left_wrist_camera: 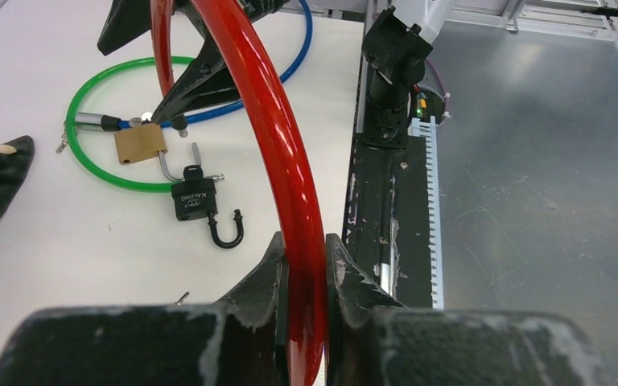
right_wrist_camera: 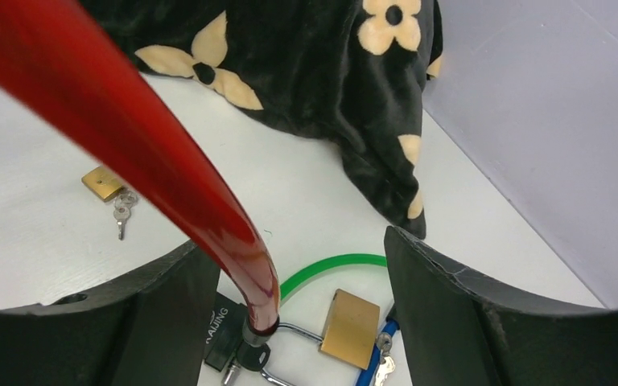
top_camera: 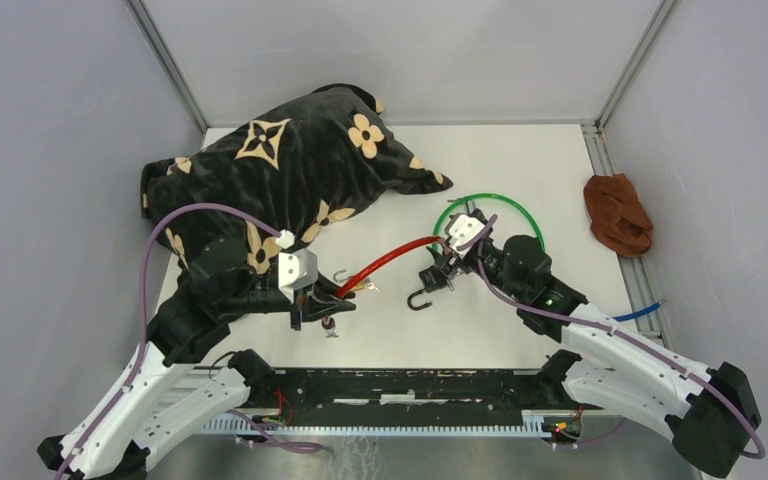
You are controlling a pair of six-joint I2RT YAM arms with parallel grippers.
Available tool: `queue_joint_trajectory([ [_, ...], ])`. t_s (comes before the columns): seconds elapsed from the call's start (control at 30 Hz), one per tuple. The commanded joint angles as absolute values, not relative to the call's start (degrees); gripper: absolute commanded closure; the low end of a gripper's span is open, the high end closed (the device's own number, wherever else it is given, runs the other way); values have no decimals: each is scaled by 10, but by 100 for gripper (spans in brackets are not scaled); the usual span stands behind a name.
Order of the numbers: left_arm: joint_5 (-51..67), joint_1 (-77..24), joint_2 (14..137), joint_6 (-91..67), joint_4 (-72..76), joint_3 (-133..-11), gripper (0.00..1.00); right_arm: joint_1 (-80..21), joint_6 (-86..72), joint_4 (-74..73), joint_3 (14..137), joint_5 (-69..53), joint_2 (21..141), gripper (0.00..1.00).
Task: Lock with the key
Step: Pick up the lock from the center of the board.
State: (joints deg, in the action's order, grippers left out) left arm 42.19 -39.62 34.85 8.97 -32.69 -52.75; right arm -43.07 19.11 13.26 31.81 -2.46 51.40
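Note:
My left gripper [top_camera: 330, 303] is shut on a red cable [top_camera: 385, 262], which runs between its pads in the left wrist view [left_wrist_camera: 302, 241]. The red cable's [right_wrist_camera: 169, 169] far end is in the air above a black padlock [right_wrist_camera: 222, 328] with an open shackle and a black-headed key [right_wrist_camera: 253, 356]. Next to it lies a brass padlock [right_wrist_camera: 350, 326] with silver keys [right_wrist_camera: 384, 366], inside a green cable loop [right_wrist_camera: 330, 264]. My right gripper [right_wrist_camera: 294, 241] is open and hovers over these locks, with the red cable passing between its fingers. Both locks show in the left wrist view: black [left_wrist_camera: 193, 199], brass [left_wrist_camera: 139, 143].
A black blanket with cream flowers [top_camera: 290, 165] is piled at the back left. A brown cloth [top_camera: 617, 213] lies at the right edge. A blue cable [left_wrist_camera: 290, 64] runs by the locks. A small brass padlock [right_wrist_camera: 103, 183] with a key [right_wrist_camera: 121, 213] lies apart on the white table [top_camera: 520, 150].

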Motion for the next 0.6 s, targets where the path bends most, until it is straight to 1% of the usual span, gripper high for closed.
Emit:
queue_joint_trajectory([
  [0.0, 435, -394, 337, 71, -265, -535, 98, -421, 180, 182, 327, -27, 502, 22],
  [0.13, 435, -394, 334, 71, -264, -529, 98, -417, 173, 190, 307, -22, 490, 25],
  [0.27, 441, -394, 334, 61, -250, -526, 98, -416, 171, 197, 305, -16, 494, 33],
  [0.37, 443, -394, 334, 57, -248, -525, 98, -413, 171, 204, 312, -19, 502, 35],
  [0.57, 445, -394, 330, 56, -248, -523, 98, -410, 159, 223, 312, -25, 523, 55],
])
